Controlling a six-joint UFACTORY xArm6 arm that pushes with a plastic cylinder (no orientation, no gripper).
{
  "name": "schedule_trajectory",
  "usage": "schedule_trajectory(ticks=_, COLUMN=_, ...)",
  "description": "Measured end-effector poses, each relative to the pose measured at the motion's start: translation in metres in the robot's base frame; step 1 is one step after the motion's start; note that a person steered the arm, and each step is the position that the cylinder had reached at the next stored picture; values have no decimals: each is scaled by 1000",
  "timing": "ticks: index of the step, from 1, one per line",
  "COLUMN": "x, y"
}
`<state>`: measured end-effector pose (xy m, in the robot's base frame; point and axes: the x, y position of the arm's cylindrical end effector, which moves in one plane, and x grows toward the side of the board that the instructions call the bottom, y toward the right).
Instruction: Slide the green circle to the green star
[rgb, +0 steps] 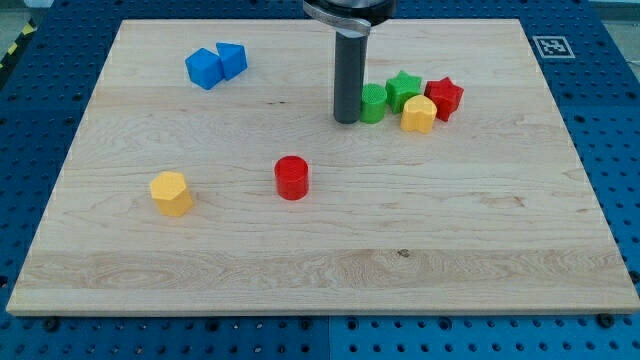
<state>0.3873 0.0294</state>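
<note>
My tip (347, 121) touches the green circle (373, 103) from its left; green star (403, 89) just beside.

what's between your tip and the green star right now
Only the green circle: in the camera view, my tip sits against its left side, and the green star is just beyond it.

A small green circle (373, 103), a short upright cylinder, is seen on the wooden board toward the view's top, right of centre (its left side is hidden behind the dark rod). Its right edge is pressed against a green star (404, 89), which is laid flat just beyond it, slightly nearer the view's top
</note>
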Motion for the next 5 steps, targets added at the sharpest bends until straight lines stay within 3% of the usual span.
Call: schedule_trajectory(ticks=5, x=-4, y=0)
